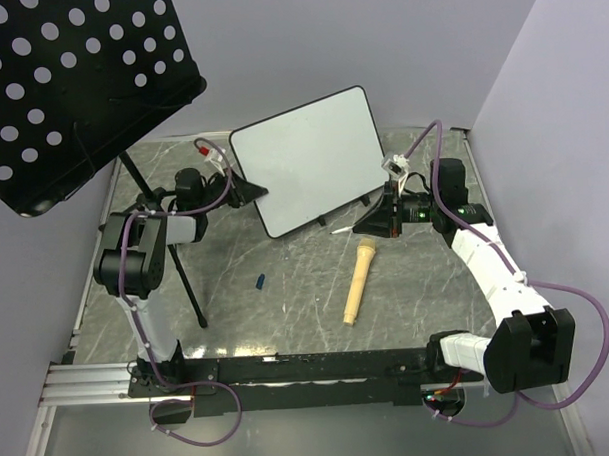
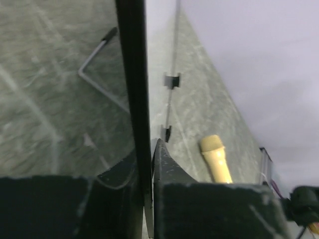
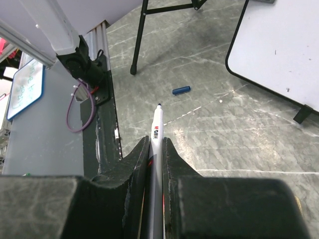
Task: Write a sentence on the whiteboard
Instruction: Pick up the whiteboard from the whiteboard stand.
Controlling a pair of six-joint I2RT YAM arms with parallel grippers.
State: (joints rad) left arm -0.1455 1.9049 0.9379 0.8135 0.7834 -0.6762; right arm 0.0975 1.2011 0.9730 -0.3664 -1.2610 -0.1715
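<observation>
Got the board [image 1: 312, 163] propped in the middle of the table [image 1: 287, 314], leaning back on its little feet, face plain white from above. Gripped at the lower left rim by the left gripper [image 1: 255, 193], jaws squeezed right onto the black edge. Over on the other side: right gripper [image 3: 156, 140] clamped tight on a marker [image 3: 157, 122], bare tip poking forward, near the board's lower right corner but not touching. Blue cap [image 3: 181, 90] loose out front, tan stick [image 1: 358, 281] lying nearby. Holed black panel [image 1: 79, 86] looming far left.
</observation>
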